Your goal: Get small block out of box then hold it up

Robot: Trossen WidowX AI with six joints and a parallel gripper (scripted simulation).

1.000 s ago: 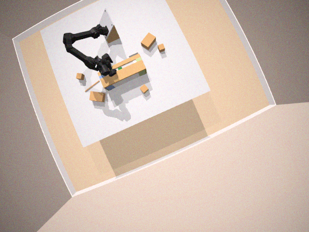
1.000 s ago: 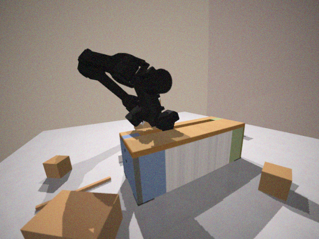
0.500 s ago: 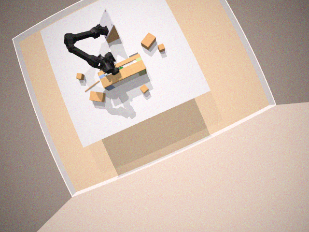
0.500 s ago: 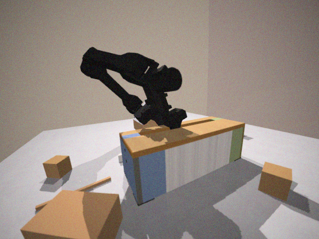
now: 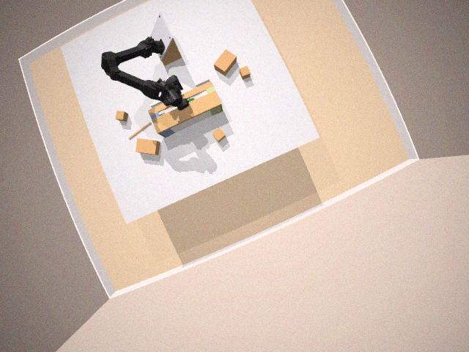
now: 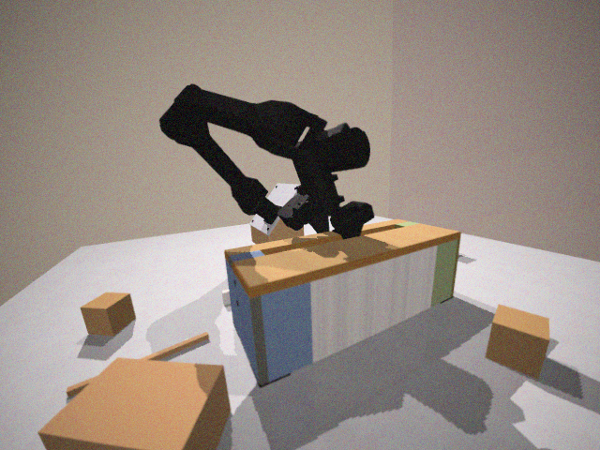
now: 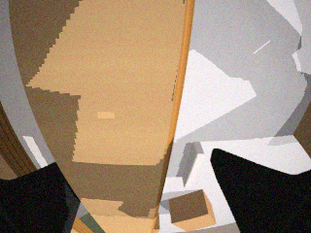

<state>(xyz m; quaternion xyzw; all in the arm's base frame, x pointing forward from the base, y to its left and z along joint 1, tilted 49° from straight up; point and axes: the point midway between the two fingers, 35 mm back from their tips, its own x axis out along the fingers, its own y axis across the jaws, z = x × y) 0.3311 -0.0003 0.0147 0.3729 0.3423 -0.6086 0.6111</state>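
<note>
White table (image 6: 159,262) carries a small cube (image 6: 107,312) and a rod (image 6: 176,346) near its left edge. At centre stands the box (image 6: 349,285), blue end left, green end right. Gripper (image 6: 338,227) rests in the roof slot, fingers spread, gripping nothing. Green block (image 5: 191,99) lies inside, beside the gripper.

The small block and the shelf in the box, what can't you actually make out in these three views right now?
- Small block: top view shows only a tiny green sliver beside the gripper; too small to place on the shelf.
- Exterior view: the box's front panel looks streaky and pale, so the shelf and block are not visible.
- Wrist view: the box lid fills the left and middle of the frame; the dark jaws cover the lower corners.
- The shelf's end openings: not visible in any view.
</note>
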